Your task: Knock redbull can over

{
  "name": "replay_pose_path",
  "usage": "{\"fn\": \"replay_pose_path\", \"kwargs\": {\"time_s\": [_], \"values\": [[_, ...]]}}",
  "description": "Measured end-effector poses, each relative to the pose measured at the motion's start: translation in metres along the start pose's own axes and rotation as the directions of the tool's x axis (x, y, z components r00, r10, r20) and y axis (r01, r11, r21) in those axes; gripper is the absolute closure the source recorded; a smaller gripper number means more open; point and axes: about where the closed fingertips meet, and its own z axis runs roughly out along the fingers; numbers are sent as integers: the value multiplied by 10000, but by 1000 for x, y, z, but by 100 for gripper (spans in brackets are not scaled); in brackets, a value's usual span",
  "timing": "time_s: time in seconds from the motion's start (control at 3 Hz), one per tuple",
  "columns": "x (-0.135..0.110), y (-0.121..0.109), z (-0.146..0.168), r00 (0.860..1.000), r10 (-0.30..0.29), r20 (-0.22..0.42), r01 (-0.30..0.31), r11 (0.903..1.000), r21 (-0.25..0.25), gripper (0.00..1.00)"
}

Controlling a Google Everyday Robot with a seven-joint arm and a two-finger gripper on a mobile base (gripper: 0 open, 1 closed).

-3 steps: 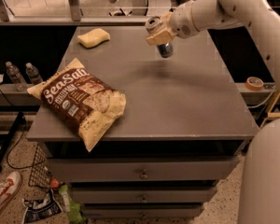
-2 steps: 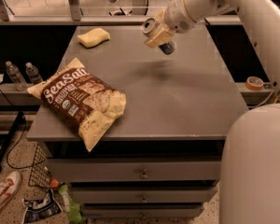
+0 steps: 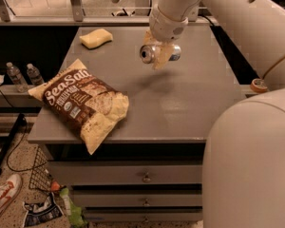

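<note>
The redbull can is a slim silver-and-blue can. It lies on its side in the air above the middle back of the grey table, with its silver top facing left. My gripper comes down from the arm at the top and is shut on the can, its beige fingers wrapped around the can's middle. The can's shadow falls on the table just below it.
A large SeaSalt chip bag lies at the table's front left corner. A yellow sponge sits at the back left. Drawers are under the table. Two water bottles stand at the left. My arm's white body fills the right.
The arm has moved left and toward the table's middle, carrying the can with it. The can now lies more horizontal. The chip bag and sponge have not moved.
</note>
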Motion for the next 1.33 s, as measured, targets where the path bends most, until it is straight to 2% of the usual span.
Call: {"fn": "replay_pose_path", "kwargs": {"time_s": [0.33, 0.67, 1.33], "values": [[-5, 23, 23, 9773, -1738, -1214, 1519, 9735, -1709, 100], [3, 24, 31, 9717, -1828, -1496, 1548, 9712, -1814, 74], [4, 20, 36, 9708, -1852, -1524, 1584, 9722, -1726, 27]]}}
